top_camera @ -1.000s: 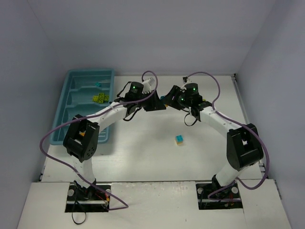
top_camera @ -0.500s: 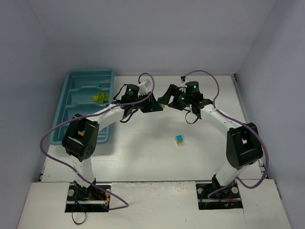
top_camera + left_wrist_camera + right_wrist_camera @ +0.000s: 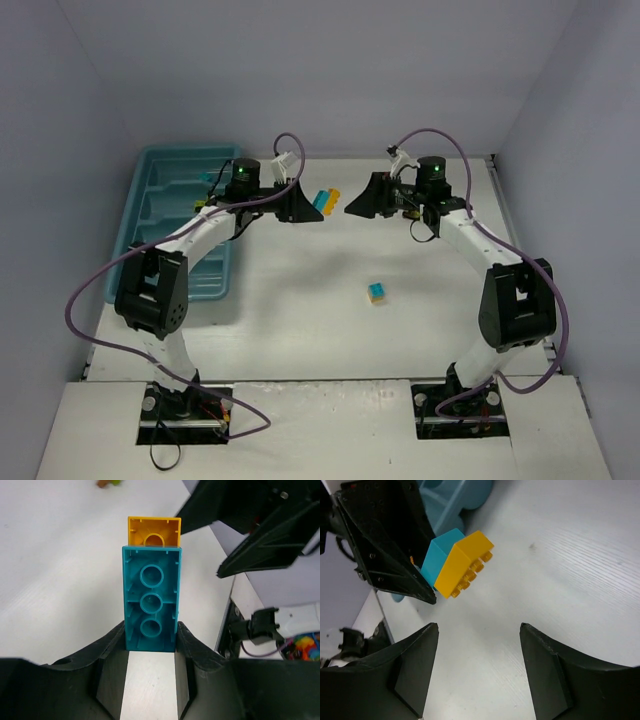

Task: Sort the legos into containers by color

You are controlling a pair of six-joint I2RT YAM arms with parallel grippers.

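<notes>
My left gripper is shut on a cyan lego, held above the table. An orange lego is stuck to the cyan one's far end. My right gripper stands open just to the right of them, with nothing between its fingers. In the right wrist view the cyan lego and the orange lego hang ahead of the jaws. A cyan lego with a yellow one joined to it lies on the table. The teal tray of containers sits at the left.
In the tray a small cyan piece and a yellowish lego show beside the left arm, which crosses over the tray's right side. Purple cables loop from both arms. Walls close in the table at the back and sides.
The right gripper has opened and drawn back to the right, away from the orange lego. The left gripper has pulled left and back with the cyan and orange legos still joined.
</notes>
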